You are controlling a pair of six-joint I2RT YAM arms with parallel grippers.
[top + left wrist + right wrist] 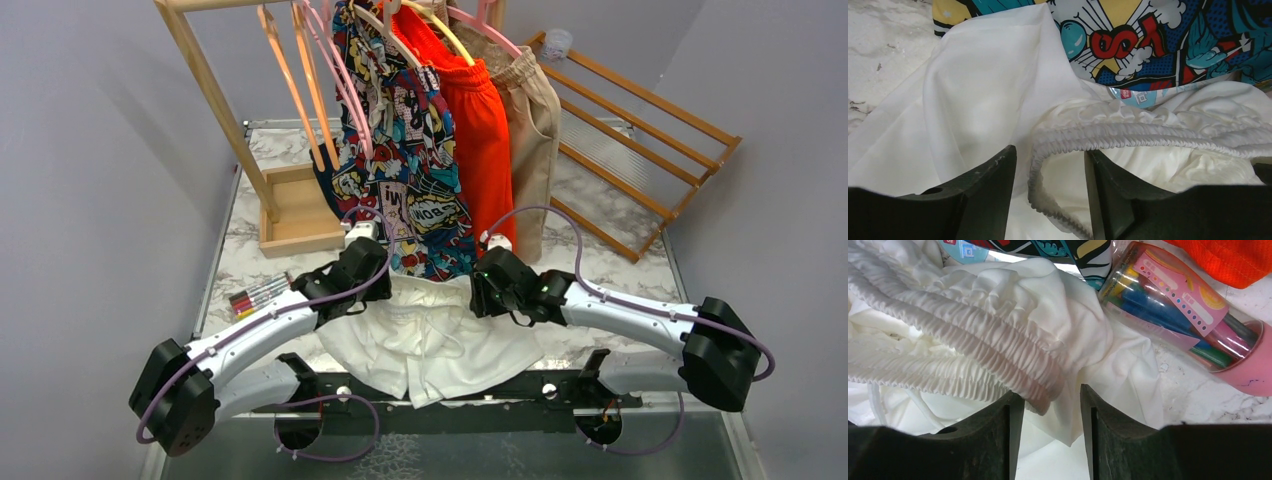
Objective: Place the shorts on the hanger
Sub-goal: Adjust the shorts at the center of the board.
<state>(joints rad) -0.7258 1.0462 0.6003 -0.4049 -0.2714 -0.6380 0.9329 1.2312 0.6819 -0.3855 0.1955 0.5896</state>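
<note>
The white shorts (pixel 430 340) lie crumpled on the marble table between the two arms, waistband toward the rack. My left gripper (pixel 383 283) is open; the left corner of the gathered waistband (pixel 1073 137) sits between its fingers (pixel 988 185). My right gripper (pixel 479 295) is open too, with the right end of the waistband (pixel 998 360) between its fingers (pixel 1108 430). The thin light-pink hanger (pixel 345 95) hangs empty on the wooden rack, left of the comic-print shorts.
Comic-print shorts (pixel 410 170), orange-red shorts (pixel 480 130) and beige shorts (pixel 532 130) hang just behind the grippers. Orange hangers (pixel 300 85) hang to the left. A tube of markers (pixel 1183 315) lies by the right gripper. Loose markers (pixel 255 296) lie left. A wooden slatted frame (pixel 640 130) leans right.
</note>
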